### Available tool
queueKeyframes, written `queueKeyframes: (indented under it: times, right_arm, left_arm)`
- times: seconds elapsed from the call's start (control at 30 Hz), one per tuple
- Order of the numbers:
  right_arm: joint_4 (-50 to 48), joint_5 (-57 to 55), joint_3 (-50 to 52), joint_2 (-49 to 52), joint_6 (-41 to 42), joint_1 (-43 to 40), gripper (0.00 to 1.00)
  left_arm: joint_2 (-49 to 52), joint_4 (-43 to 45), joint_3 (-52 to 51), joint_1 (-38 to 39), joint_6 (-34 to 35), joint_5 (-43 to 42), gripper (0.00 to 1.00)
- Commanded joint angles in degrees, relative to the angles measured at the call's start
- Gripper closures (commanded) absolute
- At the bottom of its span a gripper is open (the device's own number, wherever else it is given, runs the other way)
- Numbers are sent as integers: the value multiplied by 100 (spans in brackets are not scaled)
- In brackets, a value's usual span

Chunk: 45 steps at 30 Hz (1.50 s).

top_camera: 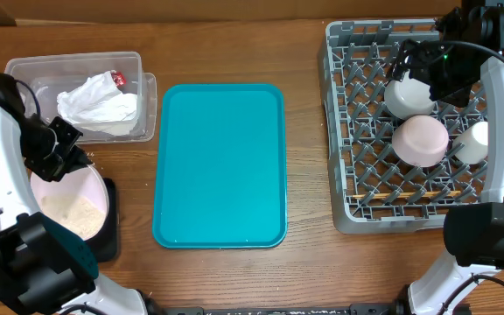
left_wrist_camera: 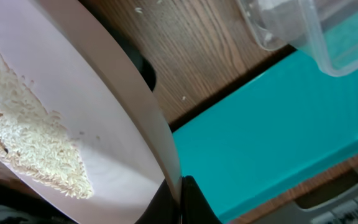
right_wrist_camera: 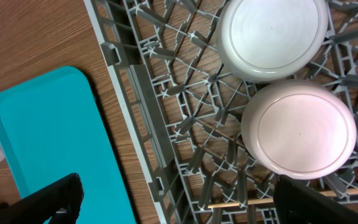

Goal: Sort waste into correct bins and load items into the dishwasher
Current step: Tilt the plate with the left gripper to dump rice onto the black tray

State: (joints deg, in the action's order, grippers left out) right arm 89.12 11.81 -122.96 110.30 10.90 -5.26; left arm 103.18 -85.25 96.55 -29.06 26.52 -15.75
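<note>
**A:** Left gripper (left_wrist_camera: 179,202) status?

**B:** Clenched on the rim of the plate (top_camera: 73,206), a finger on each face. The plate is just left of the teal tray's (top_camera: 221,166) robot-side left corner. It hangs over the black tray (top_camera: 110,234) and looks tilted. The rice (left_wrist_camera: 30,143) is heaped on its low side. The plate hides the black tray's floor, so I can't tell what has landed.

**A:** So the step is the rice dump. How do we do it cleanly?

**B:** My read:
- Put the plate's low lip inside the black tray's walls first, then steepen slowly.
- It's a rim-only pinch, so the plate may pivot. No hard shaking.
- A stray grain (left_wrist_camera: 184,98) lies on the bench between plate and teal tray, so spill is a real risk.

**A:** Other bin?

**B:** The clear tub (top_camera: 38,74) is left of the teal tray's far-left corner. It holds the napkin (top_camera: 99,105) and the red scrap (top_camera: 119,79). That part looks sorted.

**A:** Right of the teal tray?

**B:** The dish rack (top_camera: 335,131) is there. It holds a pale bowl (top_camera: 407,98) and a pinkish bowl (top_camera: 421,140), both upside down. A cup (top_camera: 472,143) sits further from the teal tray. The chopsticks (top_camera: 409,194) lie along the rack's robot-side edge.

**A:** Right gripper (right_wrist_camera: 179,196)?

**B:** Released and carrying nothing, hovering over the rack's far half. The pegs on the teal-tray side look free, so I'd slot the plate there once it's empty.
</note>
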Motion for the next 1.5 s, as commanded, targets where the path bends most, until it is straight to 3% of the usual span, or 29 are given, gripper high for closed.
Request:
queueKeyframes:
  times: [0.0,0.5,0.73,1.13,1.27,1.37,1.47]
  right_arm:
    - [-28,22,-118,-186,22,-13,0]
    - [-28,22,-118,-186,22,-13,0]
    - [-28,22,-118,-186,22,-13,0]
    - [-28,22,-118,-186,24,-13,0]
    - [-28,22,-118,-186,24,-13,1]
    - [-28,22,-118,-186,24,-13,0]
    - [-28,22,-118,-186,22,-13,0]
  left_arm:
    - [31,7,94,-297,-293,-426,96]
    - [31,601,-505,-1572,-861,-1641,96]
    - [31,577,-581,-2170,-1644,-3062,96]
    - [31,280,-612,-2793,-2050,-3571,96]
    - [33,284,-612,-2798,-1867,-3748,96]
    - [33,846,-612,-2798,-1764,-3659,96]
    - [33,636,-612,-2798,-1539,-3609,96]
